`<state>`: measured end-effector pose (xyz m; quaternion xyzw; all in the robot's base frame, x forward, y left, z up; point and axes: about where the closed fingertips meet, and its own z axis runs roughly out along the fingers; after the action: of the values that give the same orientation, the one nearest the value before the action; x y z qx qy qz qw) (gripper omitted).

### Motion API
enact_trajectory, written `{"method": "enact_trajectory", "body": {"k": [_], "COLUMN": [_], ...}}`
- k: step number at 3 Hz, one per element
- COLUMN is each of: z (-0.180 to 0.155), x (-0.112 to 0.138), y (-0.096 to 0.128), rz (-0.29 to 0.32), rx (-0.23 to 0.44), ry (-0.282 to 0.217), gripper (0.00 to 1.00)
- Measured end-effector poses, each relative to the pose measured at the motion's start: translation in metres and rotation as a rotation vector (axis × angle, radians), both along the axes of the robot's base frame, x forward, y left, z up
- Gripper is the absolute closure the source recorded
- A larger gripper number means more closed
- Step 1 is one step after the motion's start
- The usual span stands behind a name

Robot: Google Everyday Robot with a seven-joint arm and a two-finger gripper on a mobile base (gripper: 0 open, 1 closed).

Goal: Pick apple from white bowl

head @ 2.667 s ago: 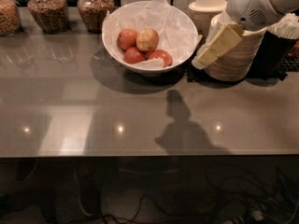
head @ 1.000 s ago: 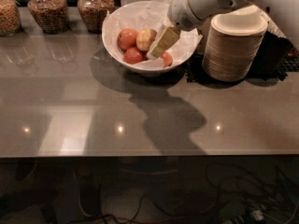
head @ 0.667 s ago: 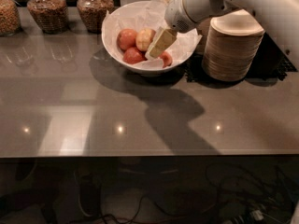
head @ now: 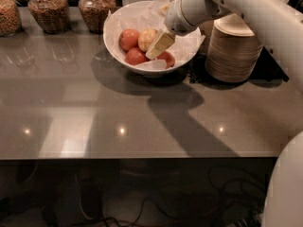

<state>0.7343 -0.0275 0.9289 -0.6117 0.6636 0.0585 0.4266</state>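
Note:
The white bowl (head: 118, 25), lined with crinkled white paper, stands at the back middle of the grey table. In it lies the pale yellowish apple (head: 146, 37) with three darker red apples around it (head: 129, 39). My gripper (head: 159, 45) comes in from the upper right on the white arm and reaches down into the bowl. Its cream fingers lie right next to the pale apple, on its right side, above a red apple (head: 166, 59).
A stack of beige disposable bowls (head: 233, 51) stands right of the white bowl, under my arm. Three glass jars of grains (head: 47, 11) line the back left edge. The grey table top (head: 118, 108) stretches forward to its front edge.
My arm swung left from over the beige stack to the white bowl, and the gripper has lowered in beside the pale apple. Over the last second it has barely shifted.

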Motion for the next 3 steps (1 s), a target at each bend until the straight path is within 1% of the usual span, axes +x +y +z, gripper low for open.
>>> {"method": "enact_trajectory", "body": {"k": [1,2,3], "z": [-0.007,-0.009,-0.017], "x": [0.004,0.005,0.004], "y": [0.001,0.001,0.006], "rz": [0.001,0.002,0.015], "rx": [-0.003,-0.002,-0.003], "ry": [0.012,0.018,0.042], "gripper": [0.34,0.33,0.34]}}
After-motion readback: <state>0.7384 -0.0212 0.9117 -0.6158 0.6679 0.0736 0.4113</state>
